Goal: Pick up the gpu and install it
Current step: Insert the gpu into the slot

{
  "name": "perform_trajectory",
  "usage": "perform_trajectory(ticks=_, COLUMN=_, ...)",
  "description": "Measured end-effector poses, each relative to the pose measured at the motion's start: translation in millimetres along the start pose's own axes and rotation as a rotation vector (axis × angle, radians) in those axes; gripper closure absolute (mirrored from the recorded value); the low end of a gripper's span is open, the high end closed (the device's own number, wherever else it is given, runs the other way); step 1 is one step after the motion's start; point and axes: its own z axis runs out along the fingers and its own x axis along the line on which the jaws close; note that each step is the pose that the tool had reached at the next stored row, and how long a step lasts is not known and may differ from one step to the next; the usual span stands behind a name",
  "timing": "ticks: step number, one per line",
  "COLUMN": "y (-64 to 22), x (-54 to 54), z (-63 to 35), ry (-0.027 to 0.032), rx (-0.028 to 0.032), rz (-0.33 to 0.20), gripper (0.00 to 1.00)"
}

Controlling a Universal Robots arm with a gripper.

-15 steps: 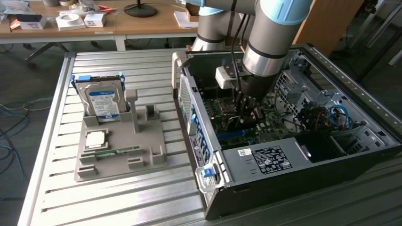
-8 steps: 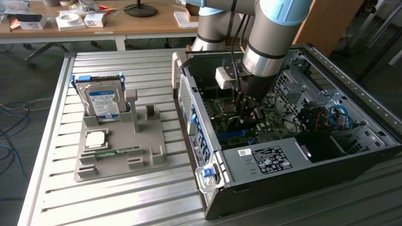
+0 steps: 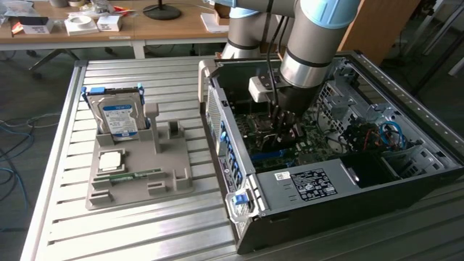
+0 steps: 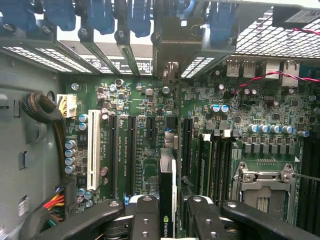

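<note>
Black metal computer case [image 3: 362, 217] lies open side up on slatted aluminium bench [image 3: 145, 228]. Grey robot arm [image 3: 308, 60] stands in the middle of the opening; grey labelled power supply box [image 3: 305, 185] closes one end, and blue and red cables [image 3: 384, 136] clutter the exterior view's right. Inside, pincer [image 4: 169, 212] clamps thin dark-edged gpu card [image 4: 167, 187], edge-on over green motherboard [image 4: 150, 100]. Tight flanks: long black expansion slots [image 4: 122, 155] one side, upright memory sticks [image 4: 207, 160] the other, silver processor socket frame [image 4: 262, 182] past those. White slot [image 4: 93, 150] and braided cable bundle [image 4: 42, 110] sit nearer the case wall. Blue bracket clips [image 4: 100, 15] overhang the rear slot openings. Bench open for passage around grey parts tray [image 3: 138, 187].
</note>
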Motion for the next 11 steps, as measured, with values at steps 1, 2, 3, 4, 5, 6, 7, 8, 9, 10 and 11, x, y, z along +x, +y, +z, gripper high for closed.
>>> perform_trajectory(ticks=1, y=0.0, x=0.0, z=0.0, ry=0.0001, rx=-0.0001, rz=0.000, gripper=0.74)
perform_trajectory(ticks=2, y=0.0, x=0.0, z=-0.1, ry=0.0002, rx=-0.0001, rz=0.000, gripper=0.74)
perform_trajectory(ticks=3, y=0.0, x=0.0, z=0.0, ry=0.0002, rx=-0.0001, rz=0.000, gripper=0.74)
perform_trajectory(ticks=4, y=0.0, x=0.0, z=0.0, ry=0.0003, rx=0.0000, rz=0.000, gripper=0.74)
perform_trajectory(ticks=5, y=0.1, x=0.1, z=0.3, ry=0.0003, rx=0.0009, rz=0.000, gripper=0.74)
perform_trajectory(ticks=6, y=0.0, x=0.1, z=0.5, ry=0.0004, rx=0.0016, rz=0.000, gripper=0.74)
perform_trajectory(ticks=7, y=0.0, x=0.1, z=0.6, ry=0.0004, rx=0.0021, rz=0.000, gripper=0.74)
perform_trajectory(ticks=8, y=0.0, x=0.1, z=0.7, ry=0.0004, rx=0.0022, rz=0.000, gripper=0.74)
perform_trajectory(ticks=9, y=0.0, x=0.1, z=0.7, ry=0.0003, rx=0.0024, rz=0.000, gripper=0.74)
perform_trajectory(ticks=10, y=0.1, x=0.0, z=0.8, ry=0.0002, rx=0.0024, rz=0.000, gripper=0.74)
perform_trajectory(ticks=11, y=0.2, x=0.0, z=0.8, ry=0.0002, rx=0.0025, rz=0.000, gripper=0.74)
